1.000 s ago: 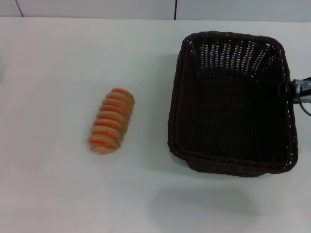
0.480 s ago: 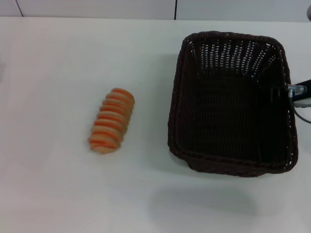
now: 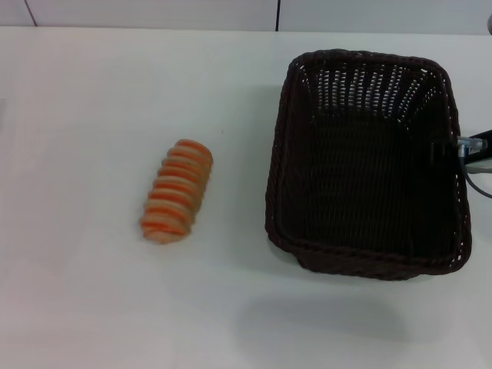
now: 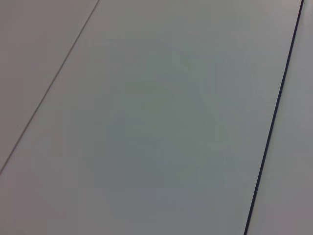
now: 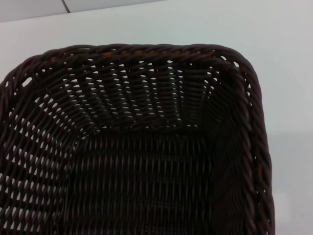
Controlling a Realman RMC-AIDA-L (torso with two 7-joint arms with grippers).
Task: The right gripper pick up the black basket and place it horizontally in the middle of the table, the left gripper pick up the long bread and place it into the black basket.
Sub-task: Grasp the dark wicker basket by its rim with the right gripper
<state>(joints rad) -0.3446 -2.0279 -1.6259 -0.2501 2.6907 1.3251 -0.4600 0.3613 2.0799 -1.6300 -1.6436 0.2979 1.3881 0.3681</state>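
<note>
Flanking the black basket's (image 3: 367, 161) right rim, right tool (image 3: 461, 146).

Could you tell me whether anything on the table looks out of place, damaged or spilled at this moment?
Nothing stands out. The black basket sits upright and empty on the table, its weave intact. The long bread lies whole on the table to its left, clear of it. The right gripper is at the basket's right rim.

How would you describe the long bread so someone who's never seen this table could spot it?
On the white table, look to the left of the black basket. The long bread lies alone there, an oblong loaf. Its orange and cream ridged stripes set it apart.
</note>
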